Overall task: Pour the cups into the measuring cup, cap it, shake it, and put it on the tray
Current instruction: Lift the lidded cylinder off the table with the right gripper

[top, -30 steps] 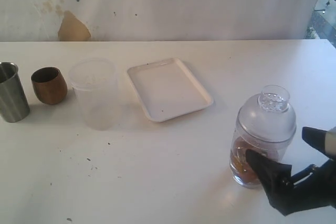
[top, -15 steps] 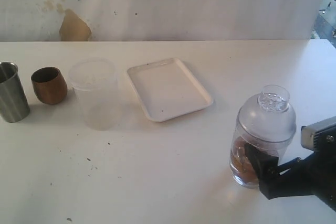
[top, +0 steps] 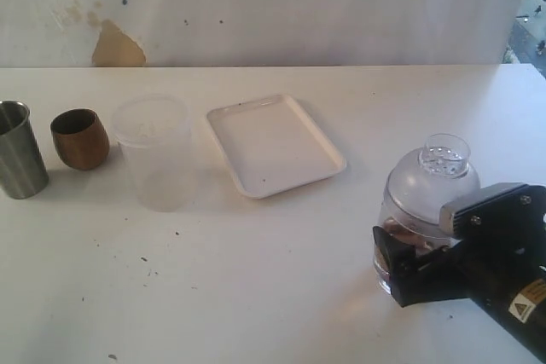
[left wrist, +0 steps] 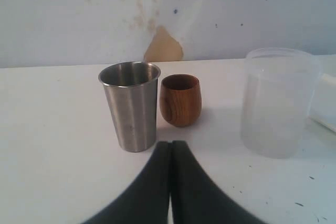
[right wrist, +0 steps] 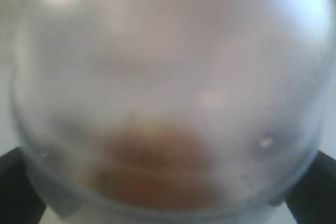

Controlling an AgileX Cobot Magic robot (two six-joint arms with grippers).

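A: White table, how far along?
B: The measuring cup looks filled and capped, well right of the tray. The right gripper is spread around it and the left gripper is closed, empty. Shaking and traying likely remain.

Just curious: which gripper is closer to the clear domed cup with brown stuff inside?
Right. The right gripper straddles the measuring cup; the left gripper is far off, shut, facing the steel tumbler.

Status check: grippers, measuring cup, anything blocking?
Left gripper shut, facing steel tumbler. Right gripper open, fingers straddling capped measuring cup. Nothing between it and tray.
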